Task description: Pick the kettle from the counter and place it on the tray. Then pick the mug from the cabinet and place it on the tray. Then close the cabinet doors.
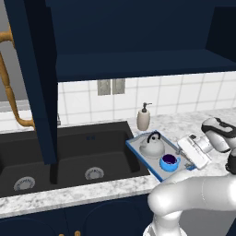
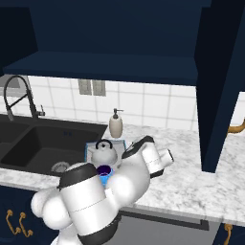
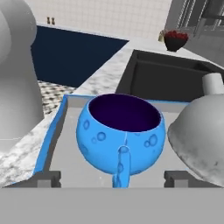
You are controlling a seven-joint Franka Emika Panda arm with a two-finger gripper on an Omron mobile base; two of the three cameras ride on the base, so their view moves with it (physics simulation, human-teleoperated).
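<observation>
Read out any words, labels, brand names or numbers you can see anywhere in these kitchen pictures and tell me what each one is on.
None: no readable text shows.
The soap bottle is plain beige, no label.
The kettle and the mug carry no print; the mug shows raised round spots.
The tray, the cabinet doors and the counter carry no marks.
The two grey wall plates are blank.

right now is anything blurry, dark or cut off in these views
Left base view: sharp, evenly lit, but the navy cabinet interior is nearly black. Right base view: the arm's white body covers part of the tray and mug. Hand view: mug crisp, kettle cropped at the right edge, faint soft shadows only.
</observation>
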